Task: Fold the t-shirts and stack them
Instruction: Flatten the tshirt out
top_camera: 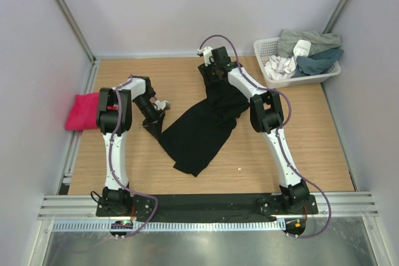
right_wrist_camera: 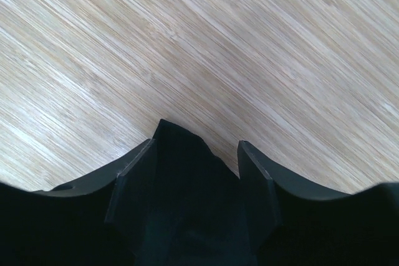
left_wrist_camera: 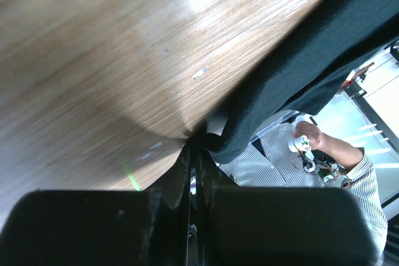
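Observation:
The black t-shirt (top_camera: pixel 196 135) lies crumpled in a long diagonal strip across the middle of the wooden table. My left gripper (top_camera: pixel 156 116) is at its left edge, shut on a fold of the black cloth (left_wrist_camera: pixel 299 60) pinched at the tips (left_wrist_camera: pixel 194 147). My right gripper (top_camera: pixel 215 73) is at the shirt's far upper end. Its fingers (right_wrist_camera: pixel 134 172) stand apart with black cloth (right_wrist_camera: pixel 181 172) lying between them, low over the wood. The pink t-shirt (top_camera: pixel 81 111) lies folded at the table's left edge, apart from both grippers.
A white latticed basket (top_camera: pixel 265 45) holding grey, teal and white clothes (top_camera: pixel 308 51) stands at the far right corner. Grey walls close in the table on three sides. A small white speck (top_camera: pixel 239 169) lies on the wood near the front.

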You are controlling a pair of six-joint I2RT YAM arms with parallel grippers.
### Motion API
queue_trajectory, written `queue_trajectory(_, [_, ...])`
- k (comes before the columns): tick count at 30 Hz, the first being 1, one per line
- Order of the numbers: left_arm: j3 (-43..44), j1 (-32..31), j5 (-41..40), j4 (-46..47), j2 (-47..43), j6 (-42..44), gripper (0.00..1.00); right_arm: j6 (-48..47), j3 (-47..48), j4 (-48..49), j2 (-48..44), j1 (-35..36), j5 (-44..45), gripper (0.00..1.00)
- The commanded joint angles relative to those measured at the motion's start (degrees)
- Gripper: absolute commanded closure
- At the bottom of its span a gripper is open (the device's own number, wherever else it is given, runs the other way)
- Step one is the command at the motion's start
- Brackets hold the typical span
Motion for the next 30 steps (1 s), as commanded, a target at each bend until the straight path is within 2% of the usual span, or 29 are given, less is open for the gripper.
queue_trajectory(1, [-0.36,-0.69,1.38,3.13,0.02,-1.05,0.99,-1.19,0.3,0.42,0.7,0.29,-0.11,0.41])
queue_trajectory(6, [-0.54,-0.69,1.38,3.22,0.01,-1.14,0.99,-1.36,0.48,0.6,1.49,0.29,-1.08,0.46])
queue_trajectory(8, [-0.63,-0.69,1.47,3.3,0.01,-1.23,0.99,-1.36,0.74,0.86,1.93,0.38,-1.08,0.54])
queue_trajectory(12, [-0.45,-0.69,1.47,3.48,0.19,-1.4,0.99,-1.45,1.62,1.65,2.28,0.29,-1.0,0.64])
queue_trajectory(14, [-0.45,-0.78,1.47,3.57,0.1,-1.58,0.99,-1.45,2.58,2.09,2.46,0.29,-0.82,0.74])
queue_trajectory(20, [3.23,-0.69,-0.01,1.56,-0.16,0.52,1.0,-5.23,6.1,3.67,-1.39,-0.94,3.56,0.84])
queue_trajectory(23, [10.86,-0.34,-4.76,-0.03,-1.3,3.24,1.0,-6.72,6.63,4.81,-6.83,-3.83,5.67,0.85])
queue_trajectory(26, [24.47,0.28,-9.42,-2.48,-1.13,4.74,1.0,-6.9,6.19,4.82,-11.5,-7.17,7.35,0.85])
queue_trajectory(27, [32.86,0.54,-10.21,-3.19,-0.69,5.01,1.0,-6.99,5.06,4.82,-15.17,-7.96,7.35,0.85])
queue_trajectory(30, [47.56,0.81,-13.03,-4.69,0.28,6.5,1.0,-7.95,2.07,4.29,-22.47,-10.16,9.72,0.85])
